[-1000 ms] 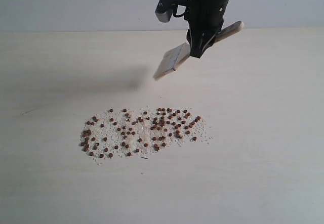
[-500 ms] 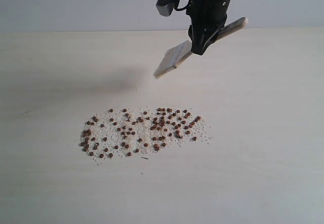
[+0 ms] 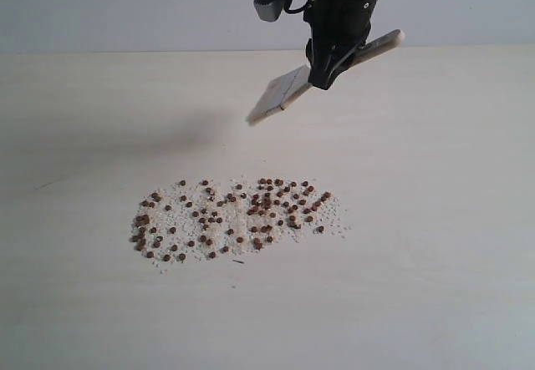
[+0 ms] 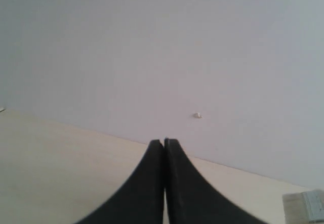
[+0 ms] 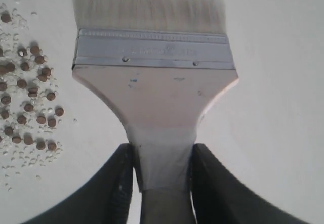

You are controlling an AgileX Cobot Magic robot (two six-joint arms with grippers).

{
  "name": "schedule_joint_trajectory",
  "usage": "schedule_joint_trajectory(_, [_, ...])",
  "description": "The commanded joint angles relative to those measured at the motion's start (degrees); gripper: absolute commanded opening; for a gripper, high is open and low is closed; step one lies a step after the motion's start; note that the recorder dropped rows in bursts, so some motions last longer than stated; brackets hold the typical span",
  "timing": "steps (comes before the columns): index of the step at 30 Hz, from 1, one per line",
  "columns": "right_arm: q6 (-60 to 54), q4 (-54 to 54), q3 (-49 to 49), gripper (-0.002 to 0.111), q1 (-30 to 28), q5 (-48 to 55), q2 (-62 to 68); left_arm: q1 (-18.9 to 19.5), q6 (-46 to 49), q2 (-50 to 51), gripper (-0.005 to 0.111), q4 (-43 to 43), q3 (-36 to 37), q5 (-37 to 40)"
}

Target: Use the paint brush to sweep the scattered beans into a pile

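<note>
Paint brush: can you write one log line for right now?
right jaws: shut on paint brush handle | brush: tilted, in air above table | beans: scattered, not piled

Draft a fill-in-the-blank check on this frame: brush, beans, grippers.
1. The right gripper is shut on the ____ of the paint brush.
2. The paint brush hangs in the air, touching ____ of the beans.
3. The left gripper is shut and holds ____.
Missing words: handle; none; nothing.

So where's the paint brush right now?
The paint brush is up in the air, top middle of the exterior view, held by the right gripper, above and beyond the scattered beans.
</note>
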Motion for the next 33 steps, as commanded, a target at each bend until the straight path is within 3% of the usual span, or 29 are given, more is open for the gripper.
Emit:
schedule_joint_trajectory(1, [1.9, 0.6, -0.2, 0.000, 0.1, -0.3, -2.1, -0.3, -3.5, 0.9, 0.000, 1.3, -3.6, 2.6])
schedule_joint_trajectory(5, [3.2, 1.0, -0.2, 0.000, 0.1, -0.3, -3.2, -0.3, -6.2, 5.3, 0.000, 2.5, -11.1, 3.7])
schedule_joint_trajectory(7, [4.4, 1.0, -0.2, 0.000, 0.1, 0.0, -3.6, -0.3, -4.5, 11.8, 0.000, 2.5, -20.0, 2.2])
schedule_joint_trajectory(8, [4.6, 1.0, -0.2, 0.000, 0.1, 0.0, -3.9, -0.3, 2.0, 17.8, 0.000, 2.5, -25.9, 0.6])
schedule_joint_trajectory(12, [4.6, 1.2, -0.2, 0.000, 0.1, -0.1, -3.9, -0.3, 20.3, 30.6, 0.000, 2.5, -34.3, -0.2])
schedule_joint_trajectory(13, [4.6, 1.5, -0.2, 0.000, 0.1, -0.1, -3.9, -0.2, 32.2, 37.0, 0.000, 2.5, -37.4, -0.1])
schedule_joint_trajectory(17, [3.9, 1.2, -0.2, 0.000, 0.1, -0.2, -4.0, 0.0, 65.4, 49.9, 0.000, 2.5, -39.2, -0.3])
schedule_joint_trajectory(20, [3.4, 1.0, -0.2, 0.000, 0.1, -0.8, -4.2, 0.0, 77.1, 60.3, 0.000, 2.5, -39.2, -1.8])
schedule_joint_trajectory(25, [2.6, 1.0, -0.2, 0.000, 0.1, -1.4, -4.2, -2.8, 77.5, 70.9, 0.000, 2.5, -38.1, -4.0])
schedule_joint_trajectory(33, [2.5, 1.1, -0.2, 0.000, 0.1, -1.9, -4.2, -16.8, 74.5, 81.8, 0.000, -0.5, -38.4, -4.8])
